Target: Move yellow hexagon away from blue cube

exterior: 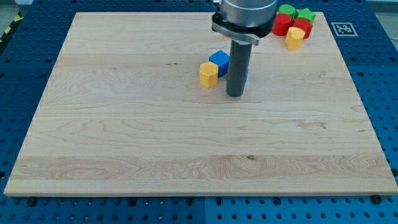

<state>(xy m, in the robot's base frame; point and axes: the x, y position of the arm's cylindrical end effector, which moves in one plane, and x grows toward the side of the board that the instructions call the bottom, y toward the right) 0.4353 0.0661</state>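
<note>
Pale wooden board (155, 143) on a blue perforated bench (18, 93) filled most of the frame; the near half, toward the view's bottom, carried no blocks.

Mid-frame, slightly above centre, my tip (235, 95) sat on the board, just right of & a little below the small yellow hexagonal block (209, 74). A narrow strip of board showed between tip & hexagon, so I judged no contact. The rod has no jaws, so nothing was held; it can only shove.

The yellow hexagon sat touching, or very nearly touching, the blue cube (219, 63), which was up & to its right. The rod's shaft overlapped the cube's right edge in this view, so whether rod & cube touched, can't tell.

Handling, as a judgement: hexagon looked small, rigid, light, prob. painted wood, so likely to slide easily on the smooth board & spin if hit off-centre. Best contact pt seems its right/upper-right face, pushing toward the view's lower left, away from the cube, w/o dragging the cube along.

Far upper right of frame: a cluster w/ a red block (281, 25), green blocks (286, 10), another red block (302, 28) & a second yellow block (294, 38), well apart from the task pair.
</note>
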